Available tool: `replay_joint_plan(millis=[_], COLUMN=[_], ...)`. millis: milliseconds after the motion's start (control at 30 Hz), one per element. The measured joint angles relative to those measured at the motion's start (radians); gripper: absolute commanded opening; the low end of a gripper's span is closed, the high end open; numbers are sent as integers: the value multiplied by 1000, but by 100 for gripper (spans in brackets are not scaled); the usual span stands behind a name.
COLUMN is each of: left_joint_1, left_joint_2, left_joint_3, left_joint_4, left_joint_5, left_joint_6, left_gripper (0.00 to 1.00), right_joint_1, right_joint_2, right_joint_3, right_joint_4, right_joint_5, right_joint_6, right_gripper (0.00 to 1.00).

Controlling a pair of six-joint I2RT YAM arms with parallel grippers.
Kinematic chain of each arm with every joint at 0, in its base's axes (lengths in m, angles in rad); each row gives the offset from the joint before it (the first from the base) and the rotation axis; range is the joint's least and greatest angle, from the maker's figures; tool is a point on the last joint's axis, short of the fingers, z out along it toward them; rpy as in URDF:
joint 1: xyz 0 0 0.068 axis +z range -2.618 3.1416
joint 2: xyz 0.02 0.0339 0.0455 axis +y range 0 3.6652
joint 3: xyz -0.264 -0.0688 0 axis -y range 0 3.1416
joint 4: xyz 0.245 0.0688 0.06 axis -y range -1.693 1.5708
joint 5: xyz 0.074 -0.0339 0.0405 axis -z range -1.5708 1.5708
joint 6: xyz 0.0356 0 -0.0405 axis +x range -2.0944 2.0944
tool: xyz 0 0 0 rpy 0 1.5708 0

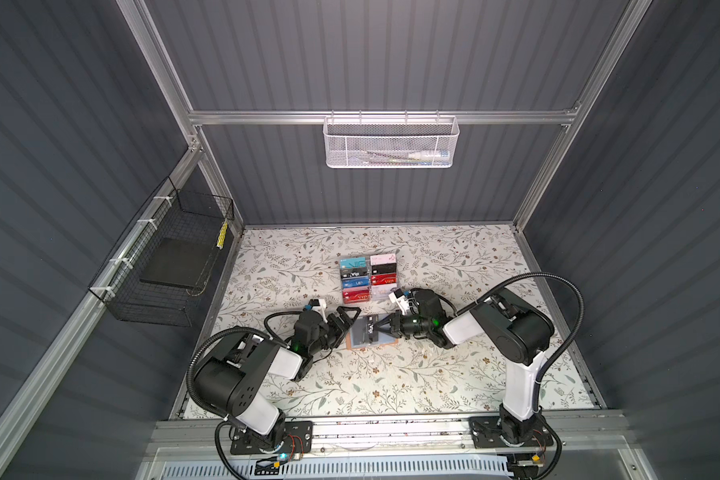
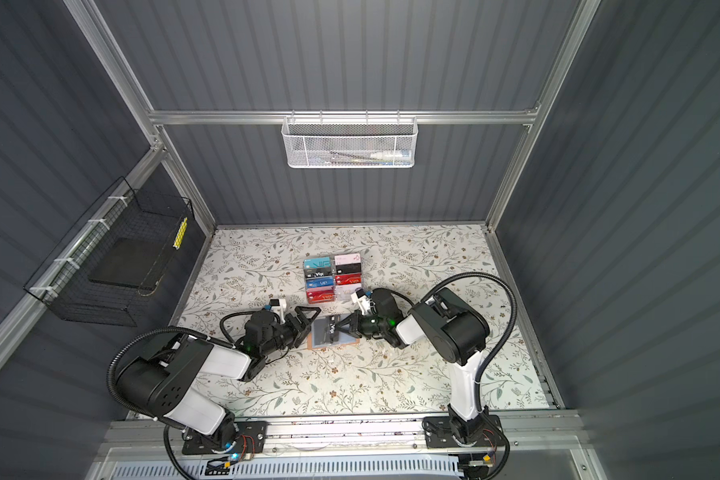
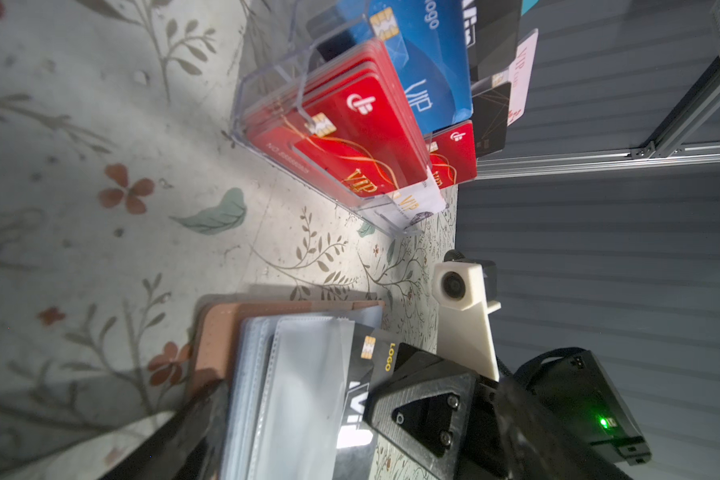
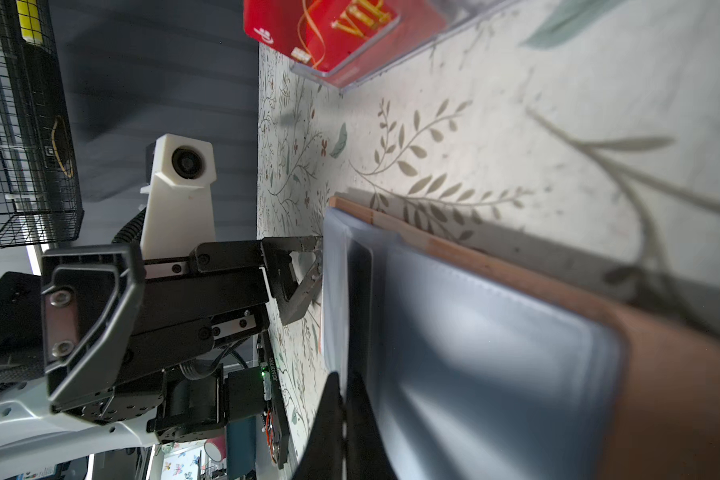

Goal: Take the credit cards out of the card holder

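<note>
Protruding from the tan card holder [image 1: 385, 341], a glossy black card [image 1: 368, 330] is clamped by the right tool [image 1: 378, 328]; the left tool [image 1: 347, 321] is spread apart.

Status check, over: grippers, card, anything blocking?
Left gripper open at card holder's edge. Right gripper shut on black VIP card, partly out of pocket. Acrylic rack behind, apart.

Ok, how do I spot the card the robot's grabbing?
On the flowery table, in front of the clear rack, a tan wallet lies open. The black card pokes out of it, pinched by the right hand; the other cards stand in the rack.
</note>
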Motion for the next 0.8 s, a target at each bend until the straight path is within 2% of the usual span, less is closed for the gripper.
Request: replay_joint_plan(millis=[367, 800], left_joint_1=[19, 28], left_joint_2=[-26, -129], left_joint_3=[2, 50], left_joint_4=[-44, -291], left_joint_5=[14, 26], left_joint_6=[7, 86], left_gripper=[100, 100], right_joint_1=[-11, -17], right_joint_2=[-97, -233], right_joint_3=[4, 55], right_joint_4=[-195, -476], right_joint_5=[27, 124], right_joint_6=[-128, -351], right_gripper=[0, 0])
